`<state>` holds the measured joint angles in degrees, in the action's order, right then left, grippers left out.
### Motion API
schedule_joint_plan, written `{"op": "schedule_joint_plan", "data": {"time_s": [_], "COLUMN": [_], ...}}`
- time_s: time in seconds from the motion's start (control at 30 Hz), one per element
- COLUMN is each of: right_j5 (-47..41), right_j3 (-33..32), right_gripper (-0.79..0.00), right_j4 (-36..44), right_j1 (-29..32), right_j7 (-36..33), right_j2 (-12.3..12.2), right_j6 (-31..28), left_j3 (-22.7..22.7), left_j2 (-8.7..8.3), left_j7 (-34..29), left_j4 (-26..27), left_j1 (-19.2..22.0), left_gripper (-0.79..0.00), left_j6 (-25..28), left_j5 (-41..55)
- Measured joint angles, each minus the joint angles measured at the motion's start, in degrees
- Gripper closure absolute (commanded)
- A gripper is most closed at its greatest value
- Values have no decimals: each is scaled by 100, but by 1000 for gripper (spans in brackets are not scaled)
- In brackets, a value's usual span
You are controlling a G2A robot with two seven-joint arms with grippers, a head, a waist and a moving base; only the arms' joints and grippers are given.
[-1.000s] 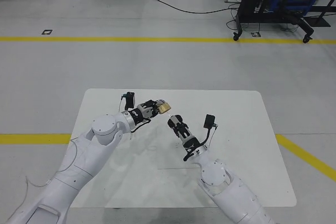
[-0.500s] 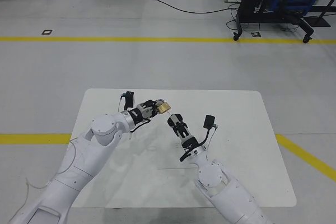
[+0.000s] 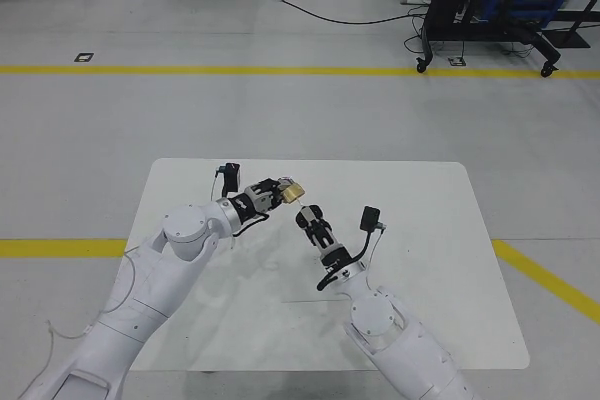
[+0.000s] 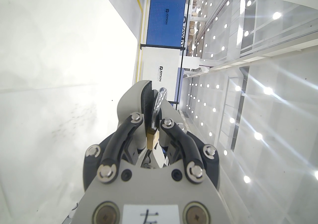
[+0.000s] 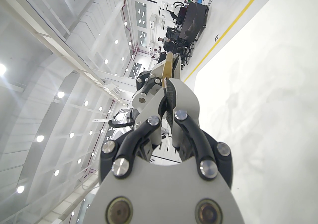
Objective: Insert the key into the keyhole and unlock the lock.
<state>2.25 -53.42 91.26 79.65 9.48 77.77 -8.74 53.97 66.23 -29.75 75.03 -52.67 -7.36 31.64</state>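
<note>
Brass padlock with a silver shackle (image 3: 292, 189), gripped by the left pincer (image 3: 278, 192) over the far middle of the white tabletop (image 3: 430, 270).
The left pincer's fingers are clamped on the padlock. Its wrist view shows the shackle's silver curve (image 4: 159, 98) pinched edge-on between the pads, with a bit of brass low between the fingers. The right pincer (image 3: 306, 213) sits just near and right of the padlock, pointing at it, its fingers pressed together with barely a slit between the pads. The key is hard to make out in the top view. The right wrist view shows a thin brass-coloured strip (image 5: 167, 67) running from the right fingertips to the left pincer beyond; whether it is key or padlock edge cannot be told.
</note>
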Motion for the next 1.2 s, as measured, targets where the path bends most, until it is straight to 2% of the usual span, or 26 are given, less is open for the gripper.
{"op": "schedule_joint_plan", "data": {"time_s": [0.33, 0.63, 1.2], "right_j5": [151, 64, 315], "right_j3": [-212, -238, -234], "right_gripper": [0, 0, 0], "right_j4": [276, 219, 135], "right_j1": [239, 159, 86], "right_j7": [-352, -453, -253], "right_j2": [-33, 19, 111], "right_j6": [155, 386, 455], "left_j3": [67, 121, 185], "left_j2": [18, 48, 100], "left_j7": [-183, -282, -459], "left_j4": [63, 115, 189], "left_j1": [-48, -100, -164], "left_gripper": [0, 0, 0], "left_j6": [-8, 9, 6], "left_j5": [-265, -352, -551]}}
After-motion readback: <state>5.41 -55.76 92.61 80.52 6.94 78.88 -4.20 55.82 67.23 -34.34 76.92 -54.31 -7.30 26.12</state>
